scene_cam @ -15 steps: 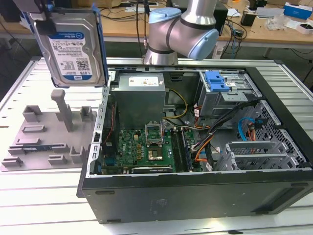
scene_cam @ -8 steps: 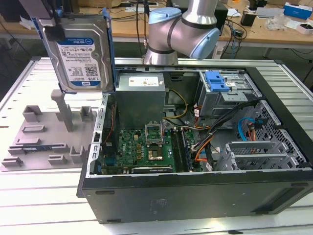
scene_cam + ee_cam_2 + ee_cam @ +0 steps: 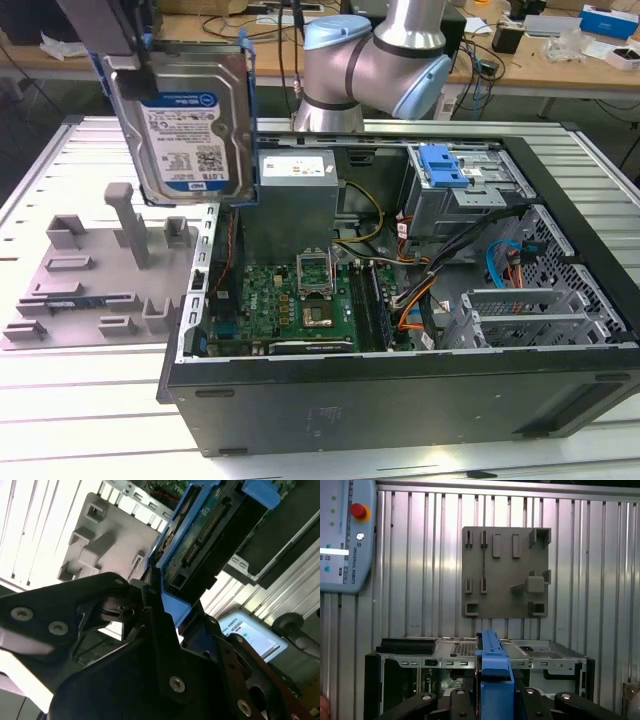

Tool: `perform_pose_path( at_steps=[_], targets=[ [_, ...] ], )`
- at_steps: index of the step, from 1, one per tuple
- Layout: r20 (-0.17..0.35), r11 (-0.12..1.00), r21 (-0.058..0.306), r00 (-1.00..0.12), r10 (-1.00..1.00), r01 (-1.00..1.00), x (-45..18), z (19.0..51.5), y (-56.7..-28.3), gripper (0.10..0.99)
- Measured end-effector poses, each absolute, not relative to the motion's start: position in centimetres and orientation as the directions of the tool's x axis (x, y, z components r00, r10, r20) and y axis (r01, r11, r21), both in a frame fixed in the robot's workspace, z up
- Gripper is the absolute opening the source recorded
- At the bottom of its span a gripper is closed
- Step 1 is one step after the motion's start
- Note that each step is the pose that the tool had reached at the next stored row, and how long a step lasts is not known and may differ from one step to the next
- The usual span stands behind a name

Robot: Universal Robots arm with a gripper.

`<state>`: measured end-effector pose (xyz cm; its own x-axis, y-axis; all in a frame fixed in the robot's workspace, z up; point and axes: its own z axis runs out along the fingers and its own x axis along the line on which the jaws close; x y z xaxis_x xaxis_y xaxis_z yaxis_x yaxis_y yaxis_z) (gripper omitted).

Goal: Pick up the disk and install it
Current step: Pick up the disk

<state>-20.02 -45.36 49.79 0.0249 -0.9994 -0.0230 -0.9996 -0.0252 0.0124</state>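
The main risk, as I judge it, is a slip or a swing. I hold the flat silver metal hard disk with its white-and-blue label and blue plastic carrier bracket [image 3: 185, 120] by one edge only, so its weight hangs below my grip, and the plastic bracket could flex and let the drive twist or drop. A twisted disk could knock the rim of the open black computer case [image 3: 400, 390], which lies on its side on the ribbed aluminium table [image 3: 60, 420]. It could also strike the grey metal power-supply box [image 3: 295, 195] just beside it in the exterior view, or fall onto the green motherboard [image 3: 290, 300]. In the second wrist view my black two-fingered pincer [image 3: 150, 594] is about half closed across the disk's thickness, the drive and its blue plastic bracket pressed between its fingers, and it has hold of nothing else. The disk hangs upright in the air, label towards the exterior camera, above the case wall at the exterior view's left, near the grey plastic fixture plate [image 3: 90, 270].
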Motion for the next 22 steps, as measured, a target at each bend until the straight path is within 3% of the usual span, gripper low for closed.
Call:
perform_pose_path(
  at_steps=[22],
  targets=[
    [-0.023,-0.025,0.017,0.025,-0.999,-1.0,-11.6,49.3,-49.3,0.369]
  ],
)
